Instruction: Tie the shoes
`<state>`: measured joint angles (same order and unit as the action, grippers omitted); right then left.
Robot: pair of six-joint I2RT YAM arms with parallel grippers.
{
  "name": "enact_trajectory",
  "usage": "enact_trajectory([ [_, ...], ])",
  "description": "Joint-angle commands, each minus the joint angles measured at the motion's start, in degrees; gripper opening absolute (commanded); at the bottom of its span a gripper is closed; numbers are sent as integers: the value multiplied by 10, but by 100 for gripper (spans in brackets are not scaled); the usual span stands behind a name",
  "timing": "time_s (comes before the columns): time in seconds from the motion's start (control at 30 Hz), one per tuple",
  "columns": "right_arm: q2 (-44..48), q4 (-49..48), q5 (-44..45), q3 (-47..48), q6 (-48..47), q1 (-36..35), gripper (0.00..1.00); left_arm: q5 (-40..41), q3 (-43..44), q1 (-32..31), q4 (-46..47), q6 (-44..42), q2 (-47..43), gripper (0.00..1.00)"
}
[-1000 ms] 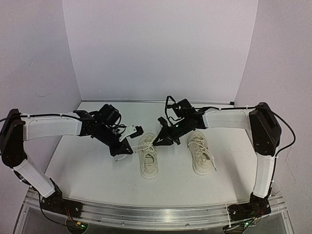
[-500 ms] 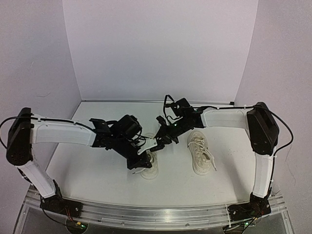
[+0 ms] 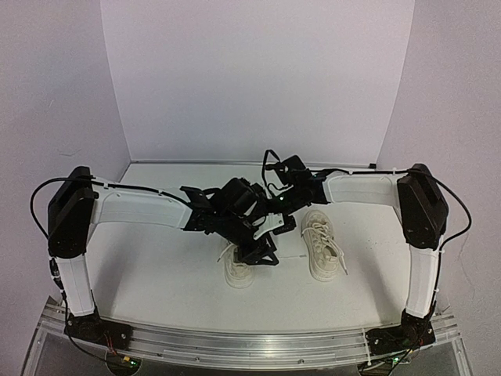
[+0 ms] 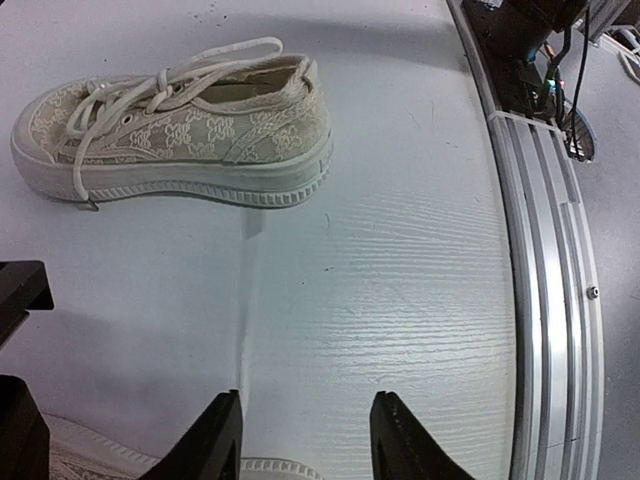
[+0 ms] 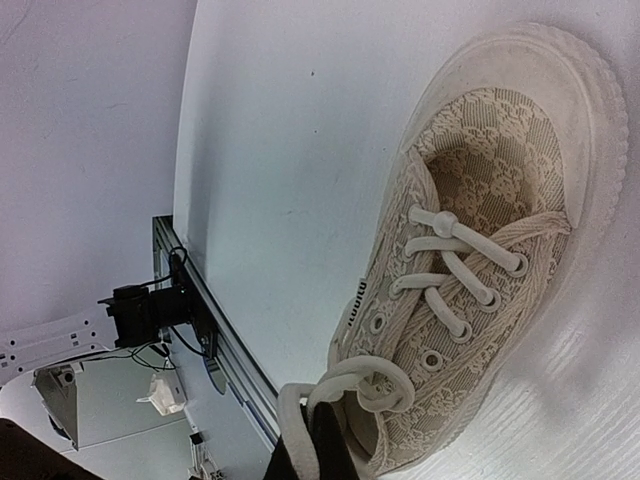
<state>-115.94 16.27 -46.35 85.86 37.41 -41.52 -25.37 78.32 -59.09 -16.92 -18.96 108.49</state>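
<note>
The left shoe (image 5: 480, 250) lies on the bench (image 4: 400, 280) with its heel toward the front rail (image 4: 545, 330). The right shoe (image 4: 190, 140) sits parallel to it, near but apart, heel also toward the rail.

The right end effector (image 5: 312, 445) hangs by the left shoe's heel opening. It is closed tight and appears to pinch that shoe's lace (image 5: 350, 385), a white strand running from the loop to its fingers.

The left end effector (image 4: 305, 445) sits low on the left shoe's right-shoe side. Its fingers are parted to a middling gap and grip nothing, and the shoe's sole edge shows just beneath them.

A strip of bench lies between this end effector and the right shoe. Both arms crowd over the left shoe. Broader bench stretches to its left and back toward the rear wall (image 3: 258, 78).
</note>
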Motion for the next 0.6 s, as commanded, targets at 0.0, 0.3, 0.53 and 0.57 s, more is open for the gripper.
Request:
enact_trajectory([
  [0.0,5,-6,-4,22,0,-4,0,0,-4,10,37,13,-62,55],
  [0.3,-6,-6,-10,39,0,-12,0,48,-160,60,85,105,-220,65],
  [0.53,-38,-5,-16,76,9,-41,10,144,-296,109,155,215,-342,69],
  [0.57,-44,-5,-17,81,10,-44,13,153,-308,112,158,225,-351,69],
])
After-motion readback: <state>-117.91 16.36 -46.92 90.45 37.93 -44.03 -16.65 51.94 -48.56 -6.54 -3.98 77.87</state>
